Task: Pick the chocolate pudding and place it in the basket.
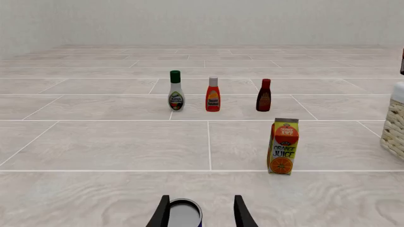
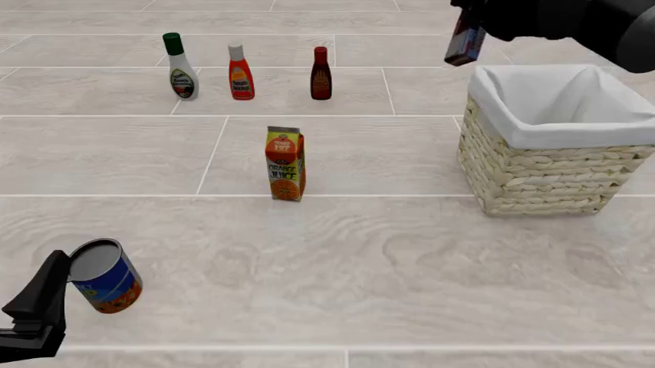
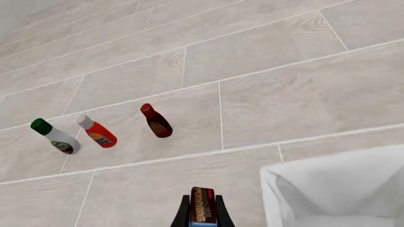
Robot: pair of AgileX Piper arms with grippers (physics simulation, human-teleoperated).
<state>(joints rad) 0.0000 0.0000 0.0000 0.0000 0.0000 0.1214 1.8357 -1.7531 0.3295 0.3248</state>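
My right gripper [image 2: 467, 29] is shut on the chocolate pudding [image 2: 465, 42], a small dark brown box, and holds it high in the air just beyond the far left corner of the basket [image 2: 532, 172]. In the right wrist view the pudding [image 3: 203, 211] sits between the fingers, with the basket's white lining [image 3: 328, 189] beside and below it. My left gripper [image 2: 60, 285] is open at the near left, low over the floor. Its fingers [image 1: 162, 213] are clear of a blue and orange can [image 1: 185, 213], with a gap left.
An orange juice carton [image 2: 285, 163] stands in the middle. Three bottles stand in a far row: a green-capped dressing bottle [image 2: 180, 67], a red-orange sauce bottle [image 2: 241, 73] and a dark red bottle [image 2: 321, 74]. The can [image 2: 106, 277] rests at the near left.
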